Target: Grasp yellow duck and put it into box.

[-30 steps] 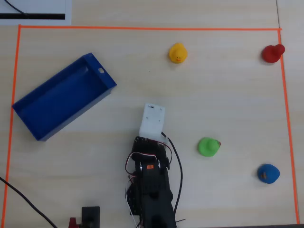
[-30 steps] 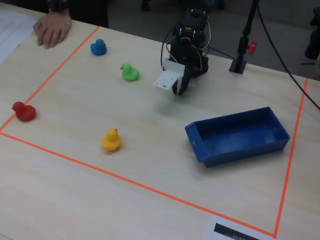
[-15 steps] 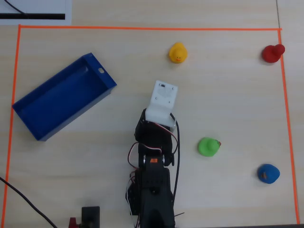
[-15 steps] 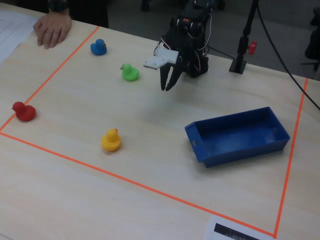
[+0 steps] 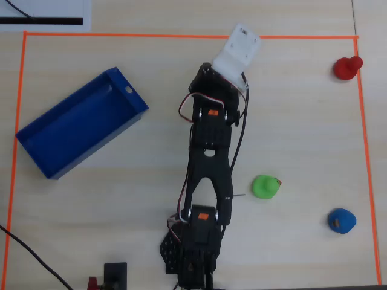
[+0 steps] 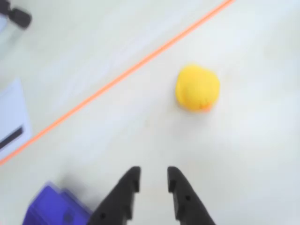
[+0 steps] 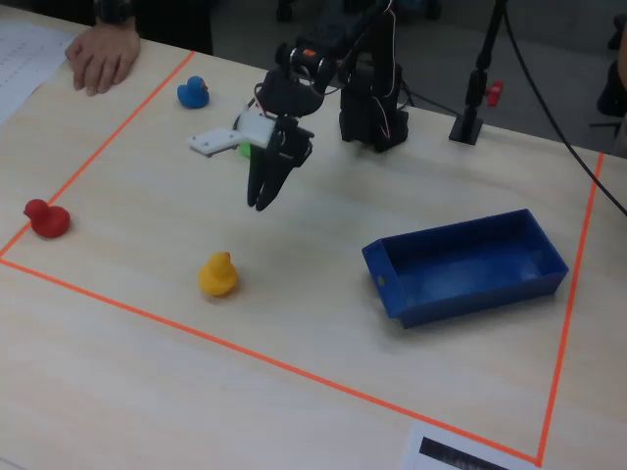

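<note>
The yellow duck (image 7: 217,274) stands on the table near the orange tape line; in the wrist view the yellow duck (image 6: 198,88) lies ahead of the fingers and to the right. My gripper (image 7: 258,204) hangs above the table, up and slightly right of the duck in the fixed view, not touching it. Its jaws are a little apart in the wrist view, gripper (image 6: 152,174), with nothing between them. The blue box (image 7: 465,264) sits empty to the right; one box corner (image 6: 56,208) shows at the wrist view's lower left. In the overhead view the stretched arm (image 5: 208,121) hides the duck, and the box (image 5: 78,124) lies left.
A red duck (image 7: 44,217), a blue duck (image 7: 193,93) and a green duck (image 5: 265,186) stand elsewhere inside the orange tape border (image 5: 181,35). A person's hand (image 7: 98,59) rests at the far left corner. A black stand (image 7: 470,122) is to the right of the arm's base.
The arm has stretched out from its base across the table toward the yellow duck. In the overhead view its head now covers the duck. The jaws stay slightly apart.
</note>
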`<state>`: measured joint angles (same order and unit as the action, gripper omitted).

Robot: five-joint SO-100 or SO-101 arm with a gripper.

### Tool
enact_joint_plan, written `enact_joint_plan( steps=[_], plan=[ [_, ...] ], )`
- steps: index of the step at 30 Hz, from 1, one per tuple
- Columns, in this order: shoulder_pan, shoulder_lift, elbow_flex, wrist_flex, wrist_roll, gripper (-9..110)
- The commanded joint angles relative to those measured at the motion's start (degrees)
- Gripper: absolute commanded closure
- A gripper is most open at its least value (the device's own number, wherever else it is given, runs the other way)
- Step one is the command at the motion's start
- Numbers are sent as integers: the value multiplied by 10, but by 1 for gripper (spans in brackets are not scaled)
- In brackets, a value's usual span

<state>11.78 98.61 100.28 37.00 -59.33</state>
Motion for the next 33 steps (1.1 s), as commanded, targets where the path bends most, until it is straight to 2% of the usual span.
enact_joint_plan(
  steps=[1,8,19,22,25,26,33],
  plan=[
    [25,-108,-101,-60,2,91],
    [65,-226,-165,-84,3,74],
    [77,-326,-186,-60,1,74],
    [74,-346,-209,-59,3,80],
    [72,-359,-228,-60,3,98],
    [72,-362,-231,-62,3,101],
    [73,-353,-245,-37,-3,101]
  ],
)
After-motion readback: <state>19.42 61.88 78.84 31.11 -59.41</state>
